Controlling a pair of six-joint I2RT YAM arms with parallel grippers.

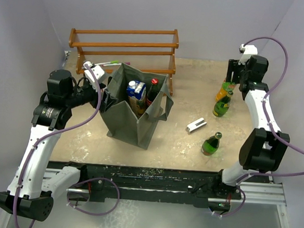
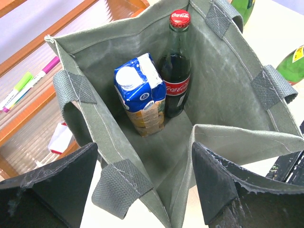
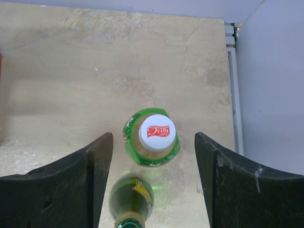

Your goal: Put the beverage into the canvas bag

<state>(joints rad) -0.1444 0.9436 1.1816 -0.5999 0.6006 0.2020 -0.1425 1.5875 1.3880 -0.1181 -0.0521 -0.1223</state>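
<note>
The grey-green canvas bag (image 1: 136,115) stands open left of centre. In it stand a blue-and-white carton (image 1: 137,91) and a cola bottle (image 1: 152,89) with a red cap. In the left wrist view the bag (image 2: 228,90), carton (image 2: 141,95) and cola bottle (image 2: 176,71) show from above. My left gripper (image 2: 145,149) is open, its jaws either side of the bag's near rim, at the bag's left edge (image 1: 105,97). My right gripper (image 3: 154,142) is open above an orange drink bottle with a white cap (image 3: 154,135), at the far right (image 1: 231,80). A dark green glass bottle (image 3: 132,197) stands beside it.
A second green bottle (image 1: 211,144) stands alone at the front right. A small white object (image 1: 195,126) lies between it and the bag. A wooden rack (image 1: 124,47) stands behind the bag, with markers (image 2: 28,83) on it. The table's right edge (image 3: 230,95) is close to the bottles.
</note>
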